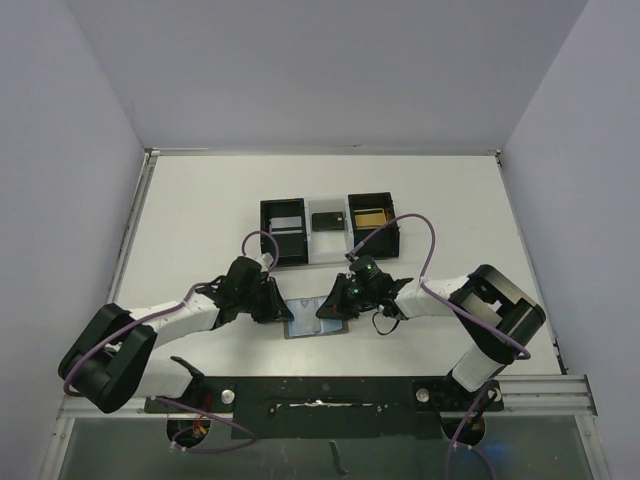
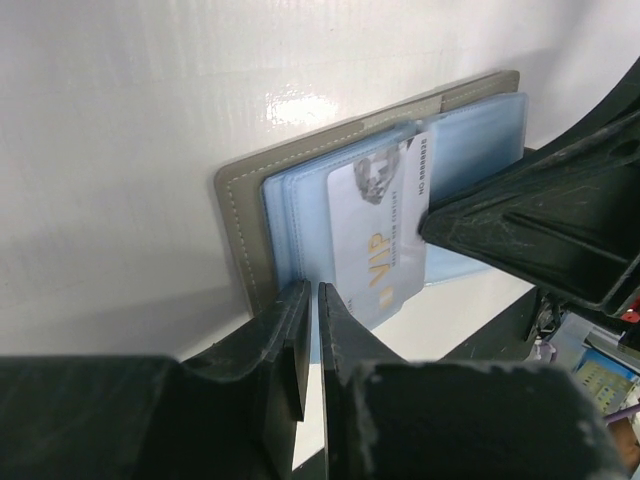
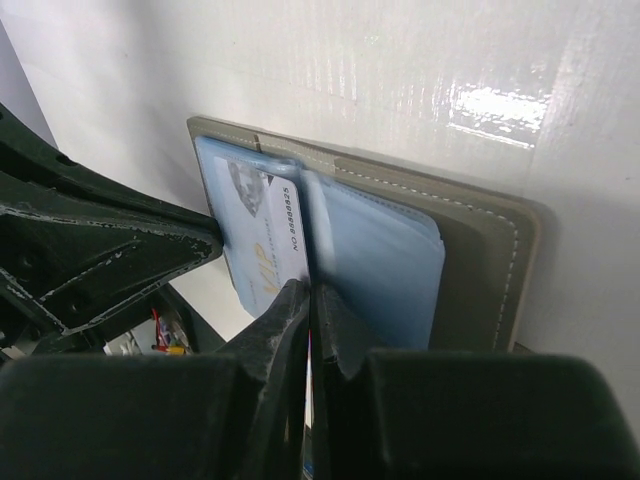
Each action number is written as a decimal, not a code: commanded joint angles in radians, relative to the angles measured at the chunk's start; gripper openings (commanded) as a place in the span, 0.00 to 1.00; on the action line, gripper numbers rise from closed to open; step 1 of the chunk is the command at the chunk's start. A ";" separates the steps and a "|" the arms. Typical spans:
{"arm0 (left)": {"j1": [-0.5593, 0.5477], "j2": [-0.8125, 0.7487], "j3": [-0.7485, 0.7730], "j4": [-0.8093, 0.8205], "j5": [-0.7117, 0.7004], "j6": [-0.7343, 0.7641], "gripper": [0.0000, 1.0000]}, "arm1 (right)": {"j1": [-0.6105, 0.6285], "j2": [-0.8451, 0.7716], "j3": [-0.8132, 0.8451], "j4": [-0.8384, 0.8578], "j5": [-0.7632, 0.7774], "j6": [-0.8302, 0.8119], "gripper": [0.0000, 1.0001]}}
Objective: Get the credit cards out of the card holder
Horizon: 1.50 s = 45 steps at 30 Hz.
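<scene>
Open grey fabric card holder (image 2: 240,230); pale silver credit card (image 2: 375,240) half out, pinched by right gripper (image 3: 307,298); left gripper (image 2: 312,296) clamps nine-o'clock edge.

Bright and evenly lit from above in the top view, with only faint, soft shadows under the arms on the flat white table (image 1: 200,230). Strong white glare on the same glossy surface in both wrist views, then greyer and dimmer towards the near side. Sharp on the grey folding card holder (image 2: 240,220) and on the pale silvery credit card (image 2: 375,250), its print readable. Dark and slightly blurred in the foreground at the left gripper (image 2: 312,290) and the right gripper (image 3: 310,290).
</scene>
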 commanded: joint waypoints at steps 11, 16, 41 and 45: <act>-0.006 -0.013 0.003 -0.064 -0.055 0.027 0.08 | -0.017 -0.066 -0.015 -0.014 -0.004 -0.009 0.00; -0.006 0.012 0.020 -0.059 -0.047 0.033 0.08 | -0.024 -0.086 0.006 -0.056 0.004 -0.035 0.01; -0.006 0.005 0.038 -0.074 -0.040 0.045 0.09 | -0.024 -0.021 0.013 0.012 0.009 0.006 0.13; -0.006 -0.011 0.046 -0.084 -0.050 0.040 0.10 | -0.024 -0.031 0.013 -0.016 0.023 -0.006 0.07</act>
